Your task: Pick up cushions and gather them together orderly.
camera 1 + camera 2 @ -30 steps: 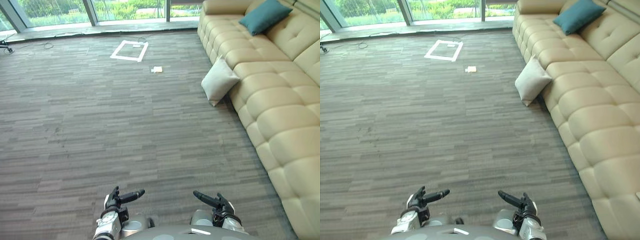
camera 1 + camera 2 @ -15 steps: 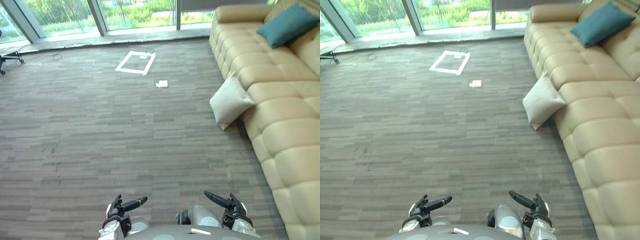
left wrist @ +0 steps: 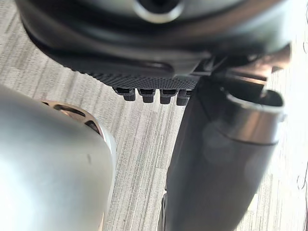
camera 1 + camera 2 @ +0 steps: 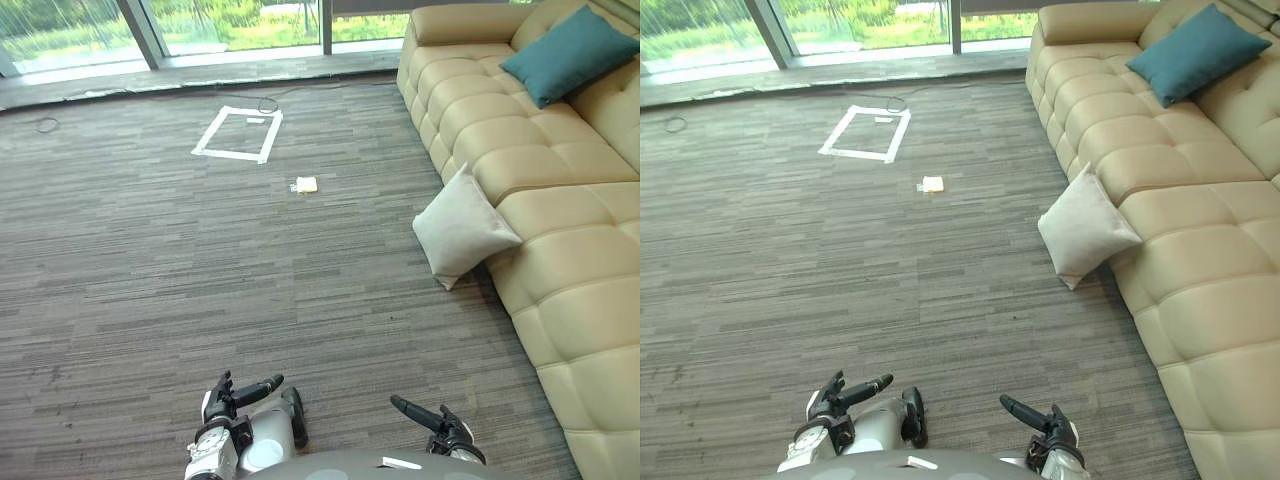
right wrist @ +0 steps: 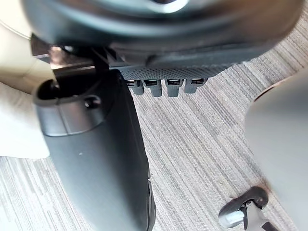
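The pale cushion sits on the floor, tipped on one corner and leaning against the front of the sofa. The teal cushion rests farther along, propped against the sofa's back. The two are well apart.

The left robot hand and the right robot hand hang low in front of the body. Both are empty, with fingers loose and thumbs pointing inward, and both are far from either cushion.

The step in hand looks like the walk up to the pale cushion, so nothing has been gathered yet. To do it well, the robot should stop square to the cushion and close to it, with the sofa edge beside rather than in the way. Both hands should spread wide and take the cushion by opposite edges, since soft stuffing sags under a one-sided pinch. Lift it clear of the floor, then set it just beside the teal one.

The taped square and the small scrap lie off that path.
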`<state>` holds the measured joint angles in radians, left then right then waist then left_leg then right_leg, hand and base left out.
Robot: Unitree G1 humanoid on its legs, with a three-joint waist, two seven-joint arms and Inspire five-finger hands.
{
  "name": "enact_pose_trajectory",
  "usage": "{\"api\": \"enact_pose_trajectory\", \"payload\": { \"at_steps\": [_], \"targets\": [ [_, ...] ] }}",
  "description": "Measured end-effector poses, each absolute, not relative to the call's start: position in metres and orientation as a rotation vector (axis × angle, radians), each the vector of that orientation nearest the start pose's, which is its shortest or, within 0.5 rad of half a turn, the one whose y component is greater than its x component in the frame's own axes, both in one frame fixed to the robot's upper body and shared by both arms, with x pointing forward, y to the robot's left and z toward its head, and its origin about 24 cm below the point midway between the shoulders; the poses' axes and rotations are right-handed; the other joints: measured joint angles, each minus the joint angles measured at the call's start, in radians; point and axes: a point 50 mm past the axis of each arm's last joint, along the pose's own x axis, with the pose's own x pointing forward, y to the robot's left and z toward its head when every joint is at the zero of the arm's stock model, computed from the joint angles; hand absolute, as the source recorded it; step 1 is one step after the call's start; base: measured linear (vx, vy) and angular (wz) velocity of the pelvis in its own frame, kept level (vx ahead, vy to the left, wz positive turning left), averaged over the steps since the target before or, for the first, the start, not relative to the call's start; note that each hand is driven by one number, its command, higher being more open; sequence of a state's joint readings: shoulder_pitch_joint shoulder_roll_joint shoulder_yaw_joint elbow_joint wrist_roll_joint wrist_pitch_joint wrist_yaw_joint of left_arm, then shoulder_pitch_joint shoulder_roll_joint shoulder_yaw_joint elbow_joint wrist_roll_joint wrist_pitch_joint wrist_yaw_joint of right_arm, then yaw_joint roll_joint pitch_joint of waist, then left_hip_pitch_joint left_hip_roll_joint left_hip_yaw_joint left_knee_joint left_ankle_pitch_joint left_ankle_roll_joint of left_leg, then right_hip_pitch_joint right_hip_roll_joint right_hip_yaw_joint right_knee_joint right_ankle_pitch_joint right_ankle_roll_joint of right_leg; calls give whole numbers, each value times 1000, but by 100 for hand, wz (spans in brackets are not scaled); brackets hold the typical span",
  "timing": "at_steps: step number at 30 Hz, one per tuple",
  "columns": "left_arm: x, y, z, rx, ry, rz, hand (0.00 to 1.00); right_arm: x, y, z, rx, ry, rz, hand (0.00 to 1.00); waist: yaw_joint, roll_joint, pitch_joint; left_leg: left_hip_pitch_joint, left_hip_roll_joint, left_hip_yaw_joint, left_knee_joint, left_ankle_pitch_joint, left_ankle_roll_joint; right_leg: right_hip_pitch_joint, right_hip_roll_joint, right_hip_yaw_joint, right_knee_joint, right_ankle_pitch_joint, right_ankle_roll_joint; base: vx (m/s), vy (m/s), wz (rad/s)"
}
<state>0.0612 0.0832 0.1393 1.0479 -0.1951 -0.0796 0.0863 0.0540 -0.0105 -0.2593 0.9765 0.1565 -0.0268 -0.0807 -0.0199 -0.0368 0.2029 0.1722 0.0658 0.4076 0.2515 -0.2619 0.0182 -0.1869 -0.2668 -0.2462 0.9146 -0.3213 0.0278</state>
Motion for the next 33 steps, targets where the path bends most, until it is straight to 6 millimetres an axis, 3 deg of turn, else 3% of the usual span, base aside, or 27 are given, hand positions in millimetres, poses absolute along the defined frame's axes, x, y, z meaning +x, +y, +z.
{"api": "enact_pose_trajectory", "payload": {
  "at_steps": [2, 3, 4, 5, 6, 8, 9, 10, 11, 13, 14, 17, 19, 20, 21, 22, 24, 25, 26, 27, 28, 29, 31, 32, 33],
  "targets": [
    [104, 204, -157, -108, 1026, 346, 100, 125, -197, -150, 208, 965, -404, 100, -20, 8, 3, 63, 28, 23, -77, 5, -28, -107, 66, -88, -245, 27, -3, 505, -102, -19],
    [102, 204, -158, -104, 1039, 346, 100, 126, -197, -150, 205, 962, -403, 100, -28, 6, 3, 89, 30, 29, -103, 7, -47, -120, 97, -101, -373, 84, -3, 643, -158, 2],
    [96, 206, -160, -100, 1065, 345, 100, 122, -200, -150, 201, 970, -411, 100, -43, 4, 2, 127, 25, 15, -126, 7, -79, -108, 134, -84, -427, 239, -125, 575, -152, 3],
    [98, 203, -161, -112, 1066, 347, 100, 124, -204, -150, 193, 968, -414, 100, -42, 19, 7, 142, 42, 16, -128, 6, -82, -105, 149, -86, -409, 232, -127, 580, -177, -15],
    [102, 197, -161, -130, 1053, 335, 100, 124, -211, -148, 173, 960, -424, 100, -30, 47, 8, 136, 69, 18, -90, 35, -127, -99, 165, -85, -402, 187, -141, 458, -175, -27],
    [106, 190, -160, -135, 1040, 311, 100, 122, -216, -147, 194, 956, -462, 100, -44, 69, 24, 121, 102, 10, 6, 67, -156, -54, 168, -106, -399, 152, -147, 526, -254, 7],
    [108, 190, -159, -146, 1031, 320, 100, 119, -217, -148, 197, 966, -474, 100, -48, 71, 26, 90, 129, -11, 122, 88, -152, -11, 174, -111, -420, 135, -144, 542, -307, 23],
    [110, 192, -157, -175, 1002, 356, 100, 113, -217, -149, 184, 970, -472, 100, -42, 70, 28, -9, 193, -81, 422, 148, -168, 78, 192, -112, -472, 109, -141, 520, -288, 1],
    [110, 193, -155, -194, 981, 381, 100, 113, -216, -148, 180, 963, -467, 100, -38, 69, 30, -81, 234, -103, 620, 147, -167, 128, 213, -106, -502, 97, -141, 385, -202, -17],
    [112, 197, -153, -204, 953, 406, 100, 116, -210, -147, 178, 958, -444, 100, -34, 69, 31, -181, 275, -109, 806, 130, -163, 200, 235, -85, -536, 77, -140, 230, -82, -39],
    [113, 198, -151, -202, 938, 408, 100, 116, -206, -148, 178, 961, -429, 100, -29, 68, 30, -218, 277, -100, 816, 113, -158, 227, 243, -72, -555, 70, -134, 219, -36, -43],
    [118, 199, -147, -200, 900, 409, 100, 117, -198, -149, 190, 968, -408, 100, -11, 59, 26, -302, 253, -83, 705, 69, -133, 273, 251, -25, -594, 60, -126, 205, -3, -52],
    [121, 198, -146, -207, 887, 410, 100, 113, -193, -151, 199, 984, -413, 100, 18, 39, 25, -338, 181, -116, 440, 33, -121, 326, 244, 44, -630, 62, -111, 343, 96, -85],
    [121, 199, -146, -206, 887, 412, 100, 113, -192, -151, 200, 984, -413, 100, 18, 35, 27, -343, 165, -130, 406, 33, -121, 335, 241, 53, -635, 60, -107, 377, 163, -75],
    [119, 203, -146, -212, 887, 433, 100, 114, -189, -151, 207, 986, -410, 100, 20, 19, 29, -367, 102, -196, 300, 38, -125, 355, 222, 87, -648, 52, -92, 277, 139, -52],
    [119, 203, -146, -216, 888, 440, 100, 114, -189, -151, 208, 986, -409, 100, 21, 17, 30, -375, 88, -215, 277, 40, -126, 361, 217, 97, -653, 50, -88, 435, 258, -72],
    [117, 203, -146, -239, 886, 470, 100, 114, -187, -151, 188, 990, -387, 100, 35, 17, 25, -408, 29, -315, 175, 57, -133, 372, 195, 180, -655, 16, -42, 418, 297, -100],
    [116, 202, -147, -247, 890, 474, 100, 113, -189, -152, 182, 992, -387, 100, 43, 24, 18, -408, 30, -327, 164, 64, -124, 374, 194, 213, -650, -5, -25, 426, 367, -142],
    [109, 200, -150, -267, 909, 490, 100, 107, -191, -153, 173, 1007, -390, 100, 49, 39, -10, -399, 36, -330, 178, 103, -86, 373, 192, 276, -610, -55, 4, 363, 322, -101],
    [109, 200, -150, -266, 910, 492, 100, 106, -190, -153, 174, 1009, -390, 100, 49, 44, -17, -398, 36, -326, 186, 116, -83, 374, 190, 284, -598, -64, 11, 537, 452, -108],
    [105, 207, -150, -250, 920, 509, 100, 99, -185, -156, 186, 1033, -389, 100, 52, 10, -47, -397, 23, -276, 230, 90, -71, 354, 155, 319, -544, -87, 31, 534, 401, -103],
    [102, 215, -151, -228, 932, 517, 100, 93, -174, -158, 198, 1052, -361, 100, 52, -33, -89, -371, 1, -204, 229, 45, -45, 280, 106, 335, -428, -71, 56, 523, 377, -109],
    [102, 217, -151, -221, 941, 518, 100, 96, -171, -157, 206, 1047, -349, 100, 51, -46, -90, -329, -5, -164, 212, 24, -30, 234, 78, 323, -329, -47, 82, 360, 259, -84],
    [101, 216, -152, -223, 953, 520, 100, 100, -173, -156, 205, 1031, -352, 100, 49, -41, -86, -264, -3, -127, 179, 6, -22, 176, 43, 254, -185, -27, 91, 327, 226, -80],
    [100, 216, -152, -224, 959, 520, 100, 101, -174, -156, 202, 1028, -352, 100, 48, -38, -85, -235, -2, -113, 160, 6, -21, 155, 28, 215, -141, -29, 87, 355, 222, -84]
  ]
}}
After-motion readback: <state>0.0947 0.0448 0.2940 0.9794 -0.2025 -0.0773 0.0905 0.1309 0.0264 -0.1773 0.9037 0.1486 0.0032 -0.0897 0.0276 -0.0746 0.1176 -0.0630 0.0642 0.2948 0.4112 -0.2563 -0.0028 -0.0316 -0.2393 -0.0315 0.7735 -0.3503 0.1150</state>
